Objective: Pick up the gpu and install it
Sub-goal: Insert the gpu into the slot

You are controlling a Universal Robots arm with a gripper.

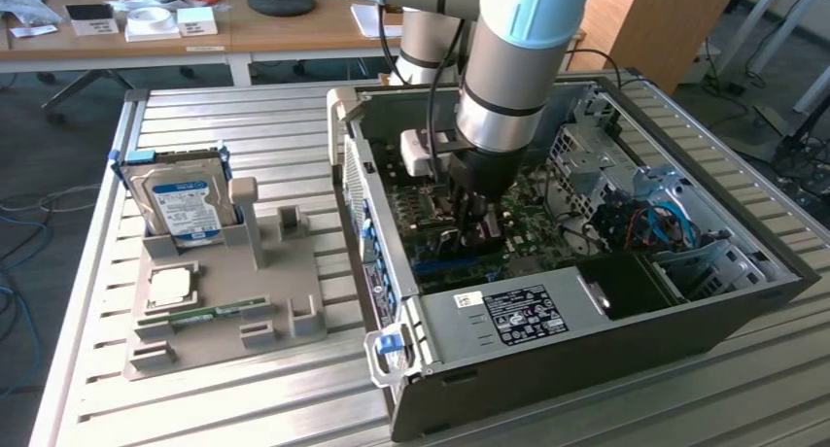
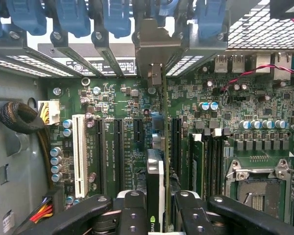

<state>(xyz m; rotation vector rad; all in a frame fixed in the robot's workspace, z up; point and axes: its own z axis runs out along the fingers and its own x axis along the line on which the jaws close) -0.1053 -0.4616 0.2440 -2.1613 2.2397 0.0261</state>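
Inside the open computer case, we see the gripper partly closed on the gpu, held edge-on over the slots of the motherboard; seating it, we judge, demands square alignment.

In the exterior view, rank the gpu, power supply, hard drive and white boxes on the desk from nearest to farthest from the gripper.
1. gpu: in the jaws of the gripper, inside the case.
2. power supply: in the case's near corner.
3. hard drive: upright in the fixture, exterior view's left.
4. white boxes: on the background desk.
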